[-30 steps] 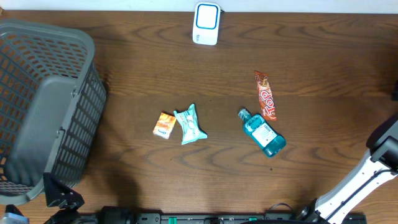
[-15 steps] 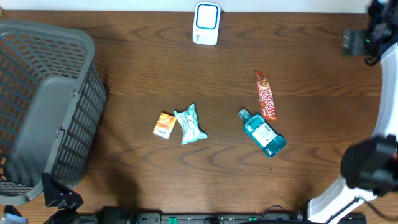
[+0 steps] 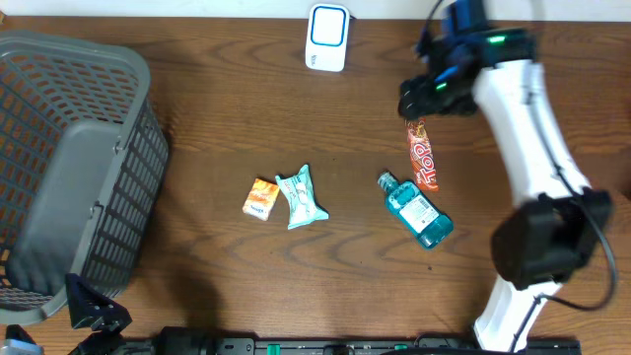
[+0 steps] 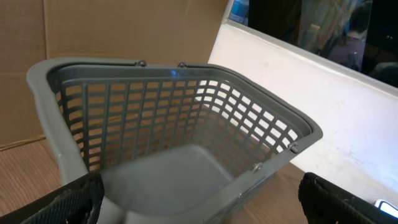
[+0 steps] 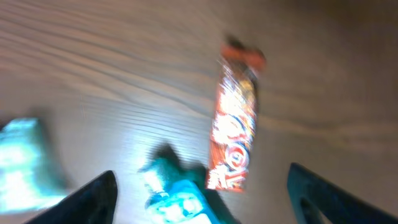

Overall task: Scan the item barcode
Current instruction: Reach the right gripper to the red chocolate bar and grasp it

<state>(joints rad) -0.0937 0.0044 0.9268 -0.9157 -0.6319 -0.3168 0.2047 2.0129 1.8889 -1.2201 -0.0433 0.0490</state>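
The table (image 3: 217, 118) holds four small goods, one of each kind: one orange snack bar (image 3: 424, 158), one blue bottle (image 3: 417, 211), one teal packet (image 3: 301, 197) and one small orange box (image 3: 260, 198). Besides these there is one white scanner (image 3: 326, 37) and one grey basket (image 3: 128, 197), six things altogether.

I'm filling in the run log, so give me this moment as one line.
phase: reach | right gripper: open, over candy bar end | left gripper: open, facing basket | held: nothing
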